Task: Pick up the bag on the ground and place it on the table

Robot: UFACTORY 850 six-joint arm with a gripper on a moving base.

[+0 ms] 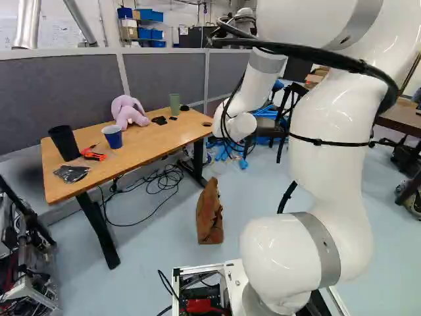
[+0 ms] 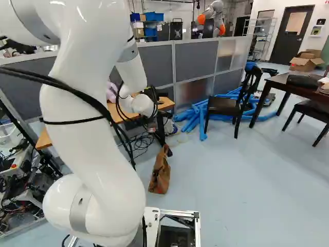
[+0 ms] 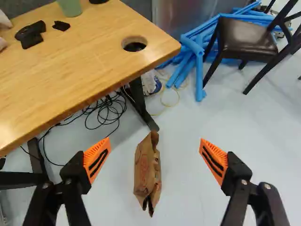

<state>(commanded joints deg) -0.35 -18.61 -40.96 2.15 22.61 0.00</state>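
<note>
From where I stand, the job is at the approach step, I think: the brown bag is on the floor, just beside the foot of the black table leg, and nothing grips it. The gripper is spread wide w/ nothing b/w its orange pads, and the bag is ahead of it. Next, the arm should prob. go down w/ one finger on each side, then close. Careful w/ the table: its edge is near, so the wrist could hit it, esp. on the lift. The loose cables may catch a finger. For placing, it must avoid the pink toy, blue cup, black container, etc.
</note>
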